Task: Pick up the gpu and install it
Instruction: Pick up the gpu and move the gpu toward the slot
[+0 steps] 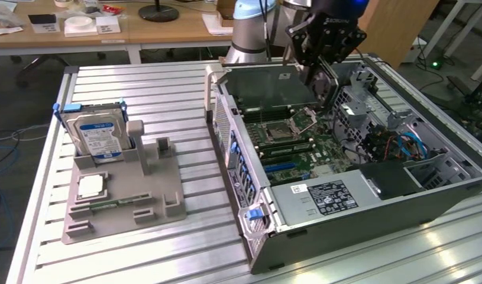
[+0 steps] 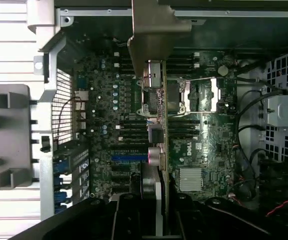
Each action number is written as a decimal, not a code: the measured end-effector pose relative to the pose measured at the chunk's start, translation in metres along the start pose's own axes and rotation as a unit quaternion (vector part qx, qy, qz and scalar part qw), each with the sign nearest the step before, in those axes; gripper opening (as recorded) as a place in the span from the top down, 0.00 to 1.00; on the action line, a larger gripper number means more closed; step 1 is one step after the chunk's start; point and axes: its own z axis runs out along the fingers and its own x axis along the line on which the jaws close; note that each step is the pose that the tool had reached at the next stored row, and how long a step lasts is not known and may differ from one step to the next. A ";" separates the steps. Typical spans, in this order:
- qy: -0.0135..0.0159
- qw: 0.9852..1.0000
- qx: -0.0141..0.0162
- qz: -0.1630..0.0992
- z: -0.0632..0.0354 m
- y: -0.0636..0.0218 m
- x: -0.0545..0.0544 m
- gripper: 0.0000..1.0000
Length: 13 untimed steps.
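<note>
Black hand (image 2: 159,202) pinches slim flat gpu (image 2: 157,92) over green motherboard (image 2: 206,145).

Overhead light glares white off the slatted table (image 1: 185,254), well apart from the gripper (image 2: 160,210) fingers (image 2: 126,217); beneath them the motherboard (image 2: 108,100) lies dim inside the shadowed computer case (image 1: 367,216).

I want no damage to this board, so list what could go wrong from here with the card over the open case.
1. The gpu, clamped in the gripper, hangs above the CPU socket; a slip could drop it onto the exposed motherboard.
2. The card's edge runs across the blue slot rather than along it, so pushing down as it stands would probably miss the slot and strike nearby parts.
</note>
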 end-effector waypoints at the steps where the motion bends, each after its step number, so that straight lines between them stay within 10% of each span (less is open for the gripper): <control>1: 0.000 1.000 0.000 0.000 0.0001 0.0001 -0.004 0.72; 13: 0.000 1.000 0.000 0.000 0.0008 0.0011 -0.044 0.72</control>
